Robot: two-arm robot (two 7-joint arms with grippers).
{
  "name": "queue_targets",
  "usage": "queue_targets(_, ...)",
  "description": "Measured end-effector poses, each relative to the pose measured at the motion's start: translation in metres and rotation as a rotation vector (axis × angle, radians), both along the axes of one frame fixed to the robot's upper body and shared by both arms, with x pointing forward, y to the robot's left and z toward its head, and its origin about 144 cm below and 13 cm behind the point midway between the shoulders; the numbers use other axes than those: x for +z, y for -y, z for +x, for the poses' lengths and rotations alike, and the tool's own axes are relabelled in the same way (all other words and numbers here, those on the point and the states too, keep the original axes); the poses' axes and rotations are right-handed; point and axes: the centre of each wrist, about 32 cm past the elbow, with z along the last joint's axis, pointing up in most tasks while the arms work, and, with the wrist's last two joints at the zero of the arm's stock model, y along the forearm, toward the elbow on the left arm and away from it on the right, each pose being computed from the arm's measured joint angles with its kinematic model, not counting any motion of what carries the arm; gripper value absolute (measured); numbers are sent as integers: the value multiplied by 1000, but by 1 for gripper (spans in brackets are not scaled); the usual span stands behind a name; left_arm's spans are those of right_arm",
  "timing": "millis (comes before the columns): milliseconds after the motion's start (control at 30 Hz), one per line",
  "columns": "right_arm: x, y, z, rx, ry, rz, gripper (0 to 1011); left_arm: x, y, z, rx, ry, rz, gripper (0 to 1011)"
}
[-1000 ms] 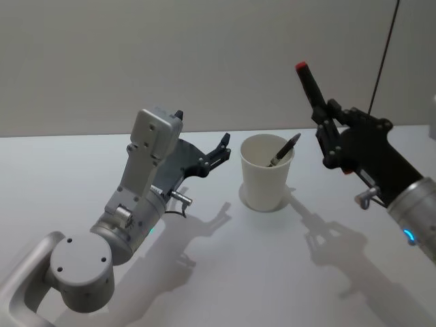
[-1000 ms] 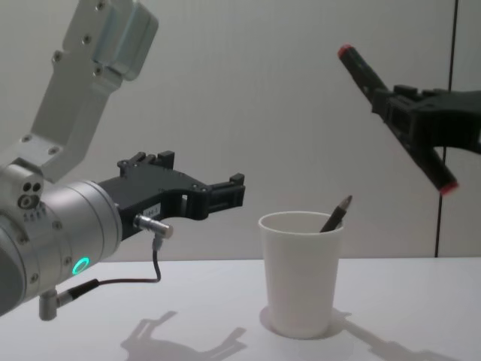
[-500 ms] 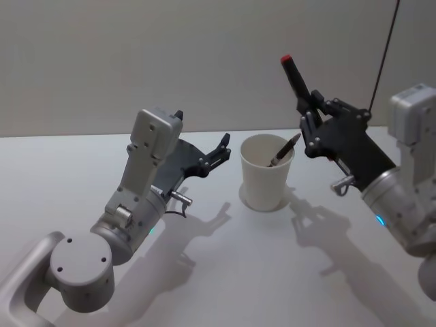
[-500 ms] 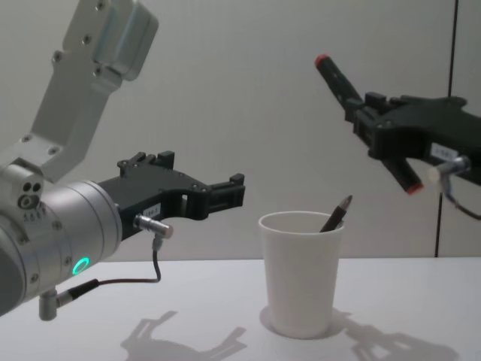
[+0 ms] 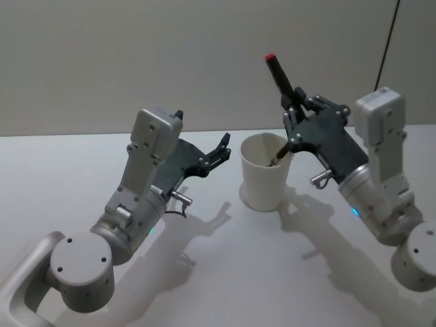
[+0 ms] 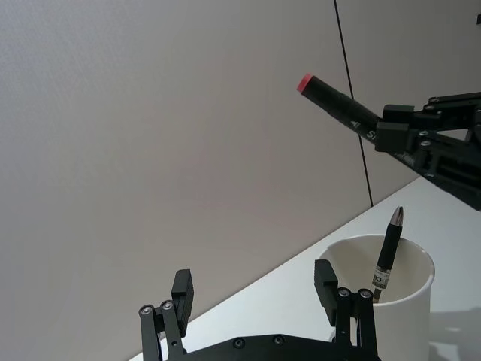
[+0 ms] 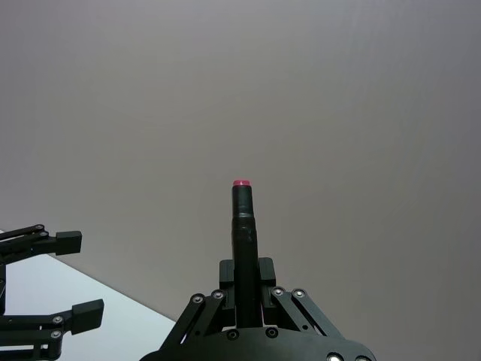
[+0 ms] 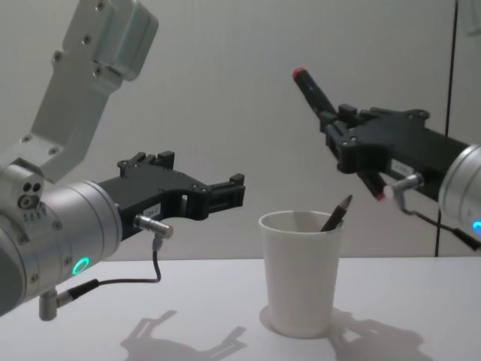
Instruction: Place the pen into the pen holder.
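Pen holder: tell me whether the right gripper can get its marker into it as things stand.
Probably yes. The right gripper holds the marker just above the pen holder, whose mouth is open apart from one leaning pen; the left gripper stays beside it.

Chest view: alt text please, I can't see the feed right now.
The right hand holds a black, red-tipped marker pen tilted above the white paper cup, which already contains a dark pen. The left hand hovers open beside it.
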Motion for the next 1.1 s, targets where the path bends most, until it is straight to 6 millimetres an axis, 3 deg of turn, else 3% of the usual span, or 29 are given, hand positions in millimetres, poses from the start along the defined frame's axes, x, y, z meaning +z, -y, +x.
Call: queue_targets(1100,-31,-32,31,36,27,-23,177,0,0,0,0,0,0,1001)
